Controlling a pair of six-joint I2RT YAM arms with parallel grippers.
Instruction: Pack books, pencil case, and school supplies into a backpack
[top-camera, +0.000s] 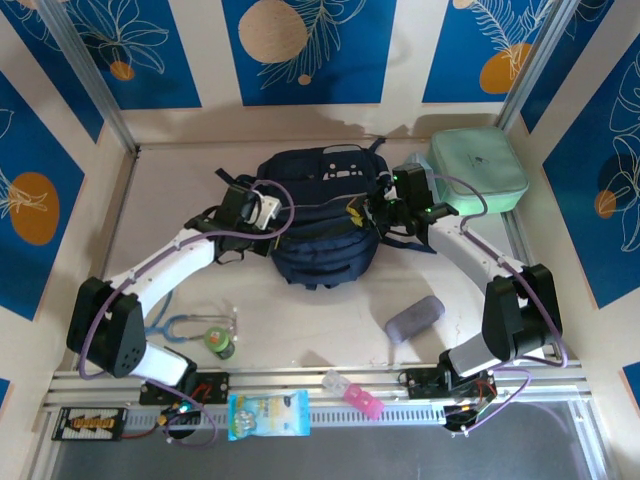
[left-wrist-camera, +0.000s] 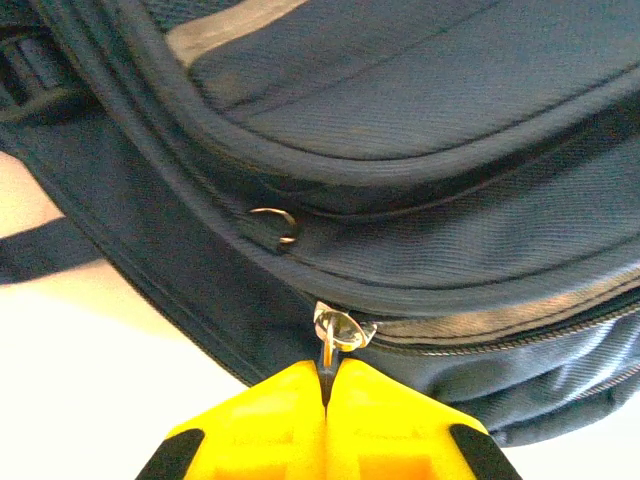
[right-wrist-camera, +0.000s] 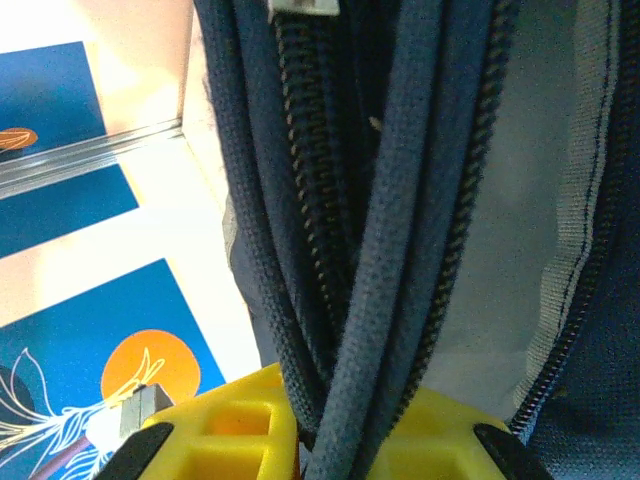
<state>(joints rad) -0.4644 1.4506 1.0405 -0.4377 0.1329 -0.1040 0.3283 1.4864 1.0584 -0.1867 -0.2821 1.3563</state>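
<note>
Softly ridged, woven navy backpack.

Far right on the pale worktop, a mint-green rounded square case, lying flat close to the back wall. Near left, a blue-grey looped tube ending beside a small green disc. Along the near edge, a slotted metal rail, with a blue-and-yellow packet lying across it and a pink-and-white oblong item just right of that. At the rail's left end, a small board of connectors. All around, cream walls with blue panels printed with white leaves and orange circles, and slanting aluminium posts in the far corners.
</note>
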